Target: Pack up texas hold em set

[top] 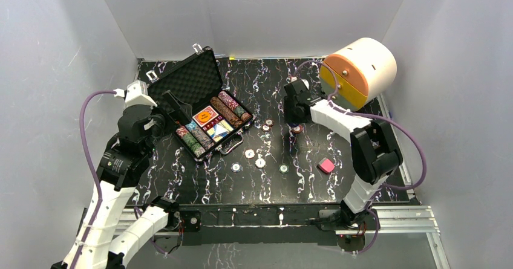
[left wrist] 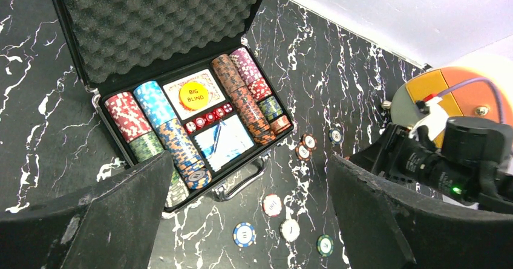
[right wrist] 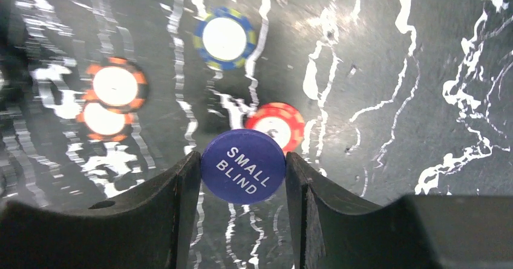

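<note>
The right gripper point(right wrist: 242, 160) pinches a round purple plastic button marked SMALL BLIND point(right wrist: 243, 171) by its rim between its two black fingers point(right wrist: 181, 190), over the black marbled tabletop point(right wrist: 393, 69). Just beyond the button lies a red-and-white poker chip point(right wrist: 282, 123). A blue-and-yellow chip point(right wrist: 225, 38) and two overlapping orange-and-black chips point(right wrist: 114, 93) lie farther out. The right wrist points downward near the table's centre. Its forearm runs back and to the right to a raised elbow, and the upper link drops to the base at the near edge.

The left gripper point(left wrist: 249, 172) is spread wide and holds nothing. It hangs by the left side of the black briefcase-style case point(left wrist: 157, 21). The case stands open with its foam-lined lid raised, and rows of multicolour chips point(left wrist: 242, 93) fill its tray. We note several loose chips point(top: 260, 162) on the tabletop in front of the case. The left arm rises from its base, bends at the elbow and leans toward the case.
</note>
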